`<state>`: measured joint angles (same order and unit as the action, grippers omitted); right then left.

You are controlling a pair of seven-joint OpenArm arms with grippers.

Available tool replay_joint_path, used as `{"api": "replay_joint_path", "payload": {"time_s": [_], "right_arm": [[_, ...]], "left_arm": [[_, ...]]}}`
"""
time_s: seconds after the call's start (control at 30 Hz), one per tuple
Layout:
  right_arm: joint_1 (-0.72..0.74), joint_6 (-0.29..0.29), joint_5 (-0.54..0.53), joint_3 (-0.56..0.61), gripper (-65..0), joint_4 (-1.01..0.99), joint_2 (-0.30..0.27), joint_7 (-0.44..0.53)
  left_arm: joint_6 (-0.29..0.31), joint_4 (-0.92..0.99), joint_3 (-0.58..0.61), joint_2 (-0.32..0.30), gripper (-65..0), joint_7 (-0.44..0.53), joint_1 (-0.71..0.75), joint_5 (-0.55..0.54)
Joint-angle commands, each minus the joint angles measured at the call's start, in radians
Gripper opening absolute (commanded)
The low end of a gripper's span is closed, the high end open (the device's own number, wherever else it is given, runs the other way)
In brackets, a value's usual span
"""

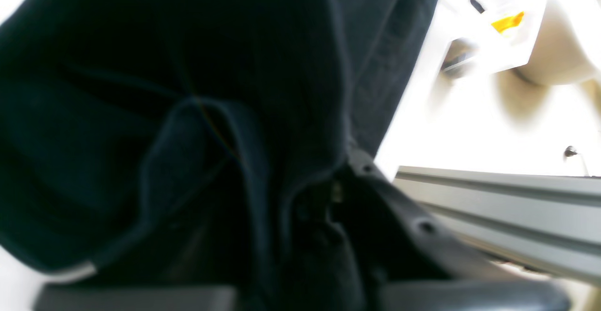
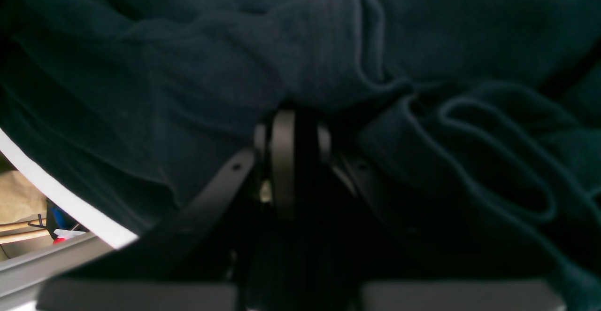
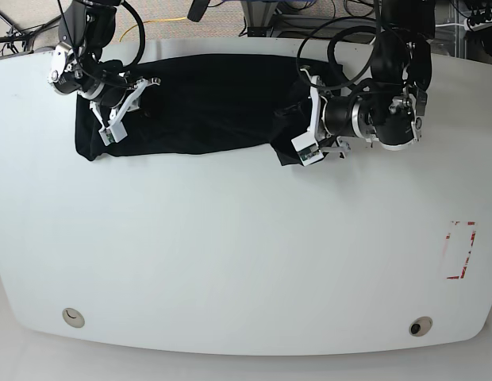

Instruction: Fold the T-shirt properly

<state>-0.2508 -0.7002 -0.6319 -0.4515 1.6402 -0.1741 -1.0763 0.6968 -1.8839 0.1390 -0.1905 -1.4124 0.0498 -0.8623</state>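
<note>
Soft, wrinkly black T-shirt bunched in ridged folds at both ends; left gripper and right gripper each clenched on cloth.

The T-shirt is plain black with no print, reading as a very dark blue-black in both wrist views, its hems catching a slightly paler tone. It lies on a plain white table. Both arms are black with white brackets and silvery metal parts. Near the right edge of the base view sits a red rectangular outline. In the upper right of the left wrist view, a small yellow-orange piece shows against white.
</note>
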Motion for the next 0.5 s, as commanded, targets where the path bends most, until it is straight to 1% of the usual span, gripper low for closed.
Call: {"api": "replay_joint_path", "payload": {"time_s": [0.0,0.23,0.33,0.43,0.47], "right_arm": [[0.006,0.002,0.01,-0.003,-59.5,0.007,-0.008,-0.005],[0.006,0.002,0.01,-0.003,-59.5,0.009,-0.008,-0.005],[0.006,0.002,0.01,-0.003,-59.5,0.009,-0.008,-0.005],[0.005,0.002,0.013,-0.003,-59.5,0.009,-0.008,-0.005],[0.006,0.002,0.014,-0.003,-59.5,0.009,-0.008,-0.005]], "left_arm": [[0.001,-0.016,0.004,0.01,-52.4,0.016,-0.014,0.013],[0.001,-0.016,0.006,0.042,-42.5,0.016,-0.017,0.012],[0.001,-0.018,0.009,0.076,-35.3,0.016,-0.04,0.01],[0.001,-0.018,0.052,0.102,-30.1,0.016,-0.069,0.01],[0.001,-0.018,0.07,0.112,-29.4,0.016,-0.086,0.01]]}}
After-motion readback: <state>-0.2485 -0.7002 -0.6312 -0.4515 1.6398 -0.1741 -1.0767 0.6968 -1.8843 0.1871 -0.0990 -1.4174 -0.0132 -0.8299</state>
